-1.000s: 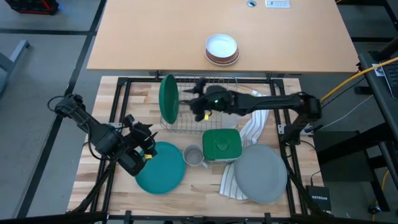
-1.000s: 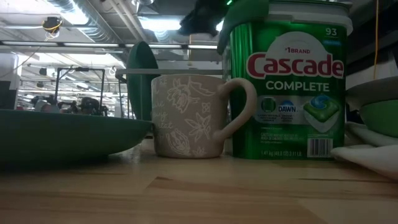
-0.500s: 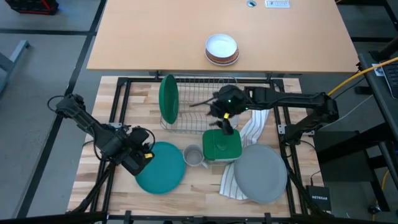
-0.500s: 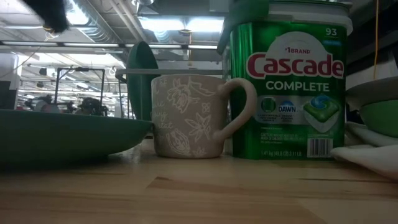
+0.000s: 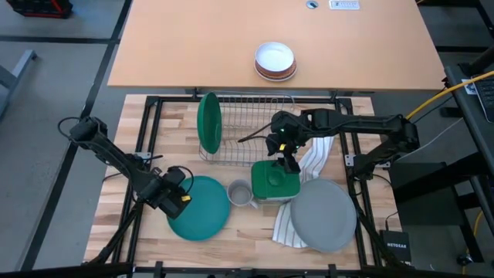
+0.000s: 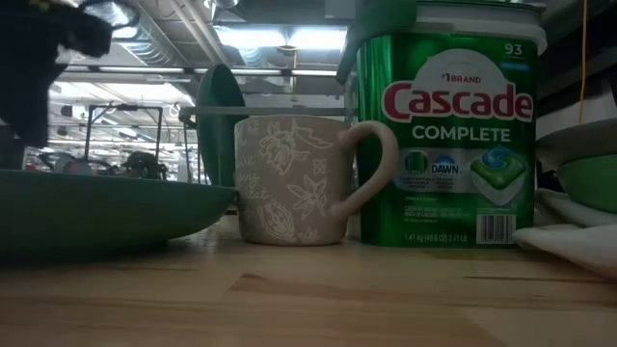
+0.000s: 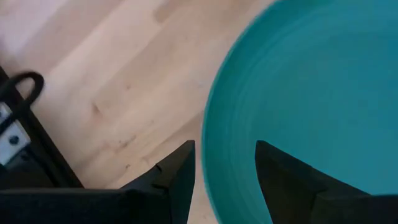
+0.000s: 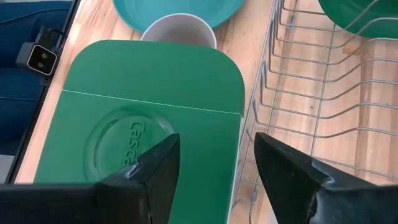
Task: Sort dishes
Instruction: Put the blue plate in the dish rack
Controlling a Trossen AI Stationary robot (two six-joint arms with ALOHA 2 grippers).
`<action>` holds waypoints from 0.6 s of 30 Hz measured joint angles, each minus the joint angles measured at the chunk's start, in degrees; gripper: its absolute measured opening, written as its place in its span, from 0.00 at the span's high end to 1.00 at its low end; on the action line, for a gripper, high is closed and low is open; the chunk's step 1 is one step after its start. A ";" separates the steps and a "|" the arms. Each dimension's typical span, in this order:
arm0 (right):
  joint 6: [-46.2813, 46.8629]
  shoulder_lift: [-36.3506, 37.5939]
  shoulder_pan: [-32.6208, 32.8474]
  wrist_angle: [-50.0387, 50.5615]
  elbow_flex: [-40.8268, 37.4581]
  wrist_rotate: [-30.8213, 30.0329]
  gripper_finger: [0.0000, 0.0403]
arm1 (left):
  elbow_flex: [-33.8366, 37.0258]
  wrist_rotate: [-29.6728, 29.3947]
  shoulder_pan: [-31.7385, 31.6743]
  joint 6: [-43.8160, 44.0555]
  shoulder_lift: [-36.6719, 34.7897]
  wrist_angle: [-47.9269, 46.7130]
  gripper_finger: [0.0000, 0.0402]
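I see the teal plate [image 5: 199, 207] flat on the wooden table [image 5: 177, 120] at about seven o'clock from the wire rack [image 5: 247, 131], with the dark green plate [image 5: 208, 122] standing on edge at the rack's nine o'clock end and the grey plate [image 5: 324, 215] lying on a striped towel [image 5: 312, 158] at five o'clock. My left gripper [image 7: 224, 162] hovers above the teal plate's nine o'clock rim, fingers [image 7: 177, 171] parted a moderate gap, holding nothing. My right gripper [image 8: 214, 152] hangs with fingers apart and empty over the green detergent tub [image 5: 275, 179], which stands just beside the mug [image 5: 240, 193].
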State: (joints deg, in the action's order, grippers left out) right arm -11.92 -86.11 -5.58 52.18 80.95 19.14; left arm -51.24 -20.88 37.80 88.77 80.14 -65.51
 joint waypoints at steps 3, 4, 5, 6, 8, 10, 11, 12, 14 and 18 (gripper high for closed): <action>0.02 0.00 0.00 -0.43 0.00 0.00 0.48 | 2.12 1.52 -0.07 0.52 0.00 1.97 0.61; 0.02 -0.02 0.00 -0.75 0.00 0.01 0.48 | 2.74 1.71 -0.07 0.79 0.00 2.73 0.61; 0.02 -0.02 0.00 -1.07 0.00 0.00 0.48 | 3.37 1.85 -0.09 0.96 0.00 3.60 0.61; 0.02 -0.02 0.00 -1.45 0.00 0.00 0.48 | 3.87 1.87 -0.09 1.21 0.00 4.07 0.61; -0.15 -0.02 -0.02 -2.06 0.00 0.02 0.48 | 5.03 1.92 -0.09 1.84 0.00 4.79 0.61; -0.30 -0.02 -0.02 -2.50 0.00 0.00 0.48 | 6.40 2.50 -0.09 2.81 0.00 5.29 0.61; -0.31 -0.02 -0.02 -2.78 0.00 0.00 0.48 | 6.96 2.68 -0.09 3.70 0.00 5.44 0.61; -0.36 -0.02 -0.02 -2.92 0.00 0.00 0.48 | 7.52 2.91 -0.09 4.26 0.00 5.58 0.61; -0.46 -0.02 -0.02 -2.92 0.00 0.00 0.48 | 8.84 3.80 -0.09 5.31 0.00 6.48 0.61; -0.50 -0.02 -0.02 -2.92 0.00 -0.26 0.48 | 11.07 4.26 -0.09 5.64 0.00 11.57 0.61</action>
State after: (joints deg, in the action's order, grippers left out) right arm -12.43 -86.13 -5.61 49.25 80.95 18.88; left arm -40.17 -16.62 37.71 94.41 80.14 -53.94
